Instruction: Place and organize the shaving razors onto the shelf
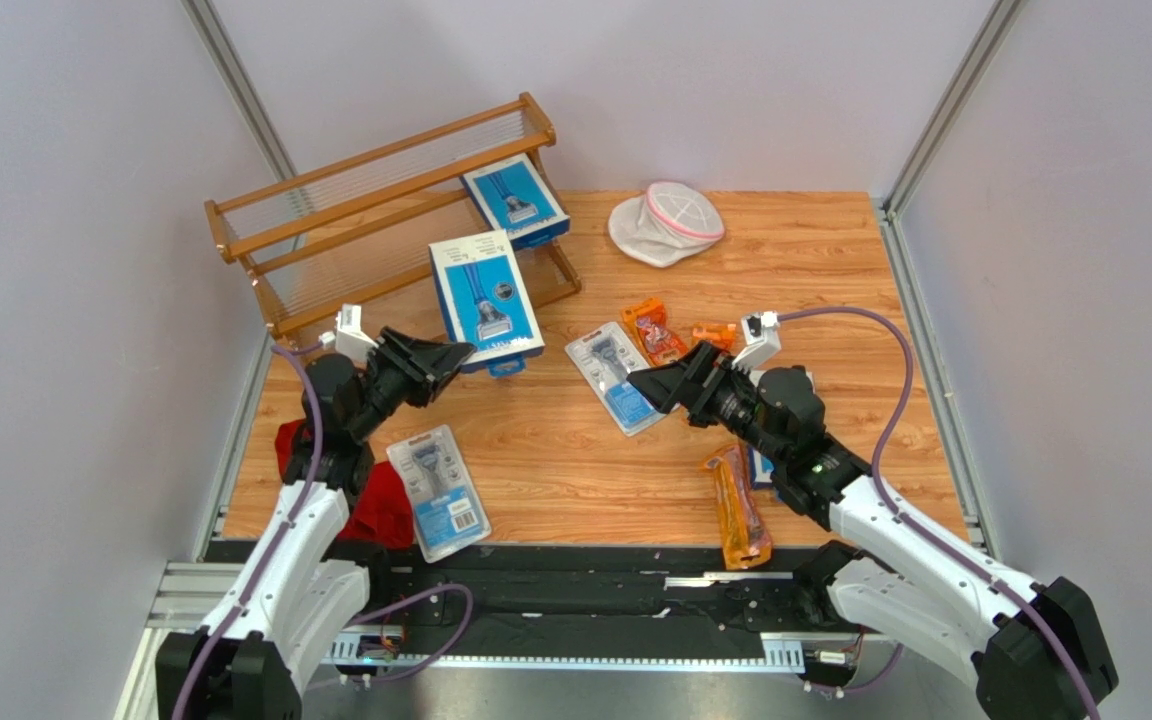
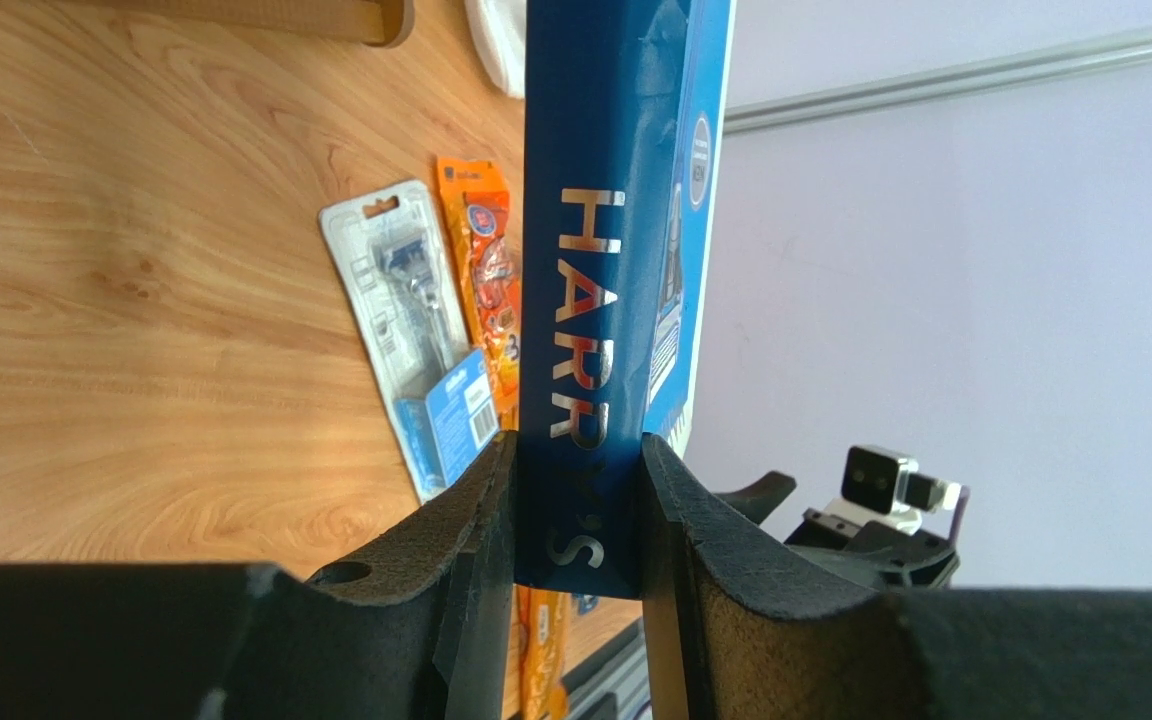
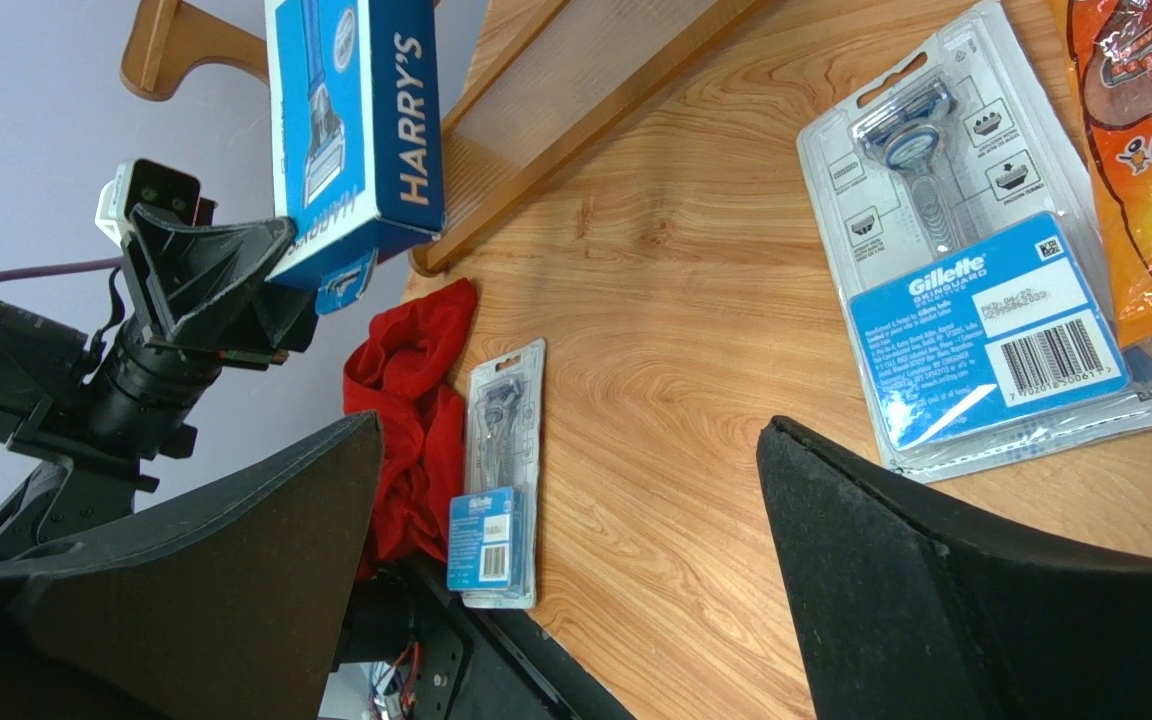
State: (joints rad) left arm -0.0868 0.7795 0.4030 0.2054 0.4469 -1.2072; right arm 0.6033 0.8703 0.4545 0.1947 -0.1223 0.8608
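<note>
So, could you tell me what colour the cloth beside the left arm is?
The cloth is red, clearest in the right wrist view.

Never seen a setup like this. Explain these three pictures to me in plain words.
These are two robot arms bolted at the near edge of a wooden table, each ending in a two-finger gripper. One picture looks down from above; the other two come from a camera on each wrist. The left gripper clamps a blue razor box, held up near the wooden shelf; another blue box sits at its right end. The right gripper is open, hovering by a blister pack. Also on the table: a second blister pack, orange razor bags, a red cloth, a white pouch.
</note>
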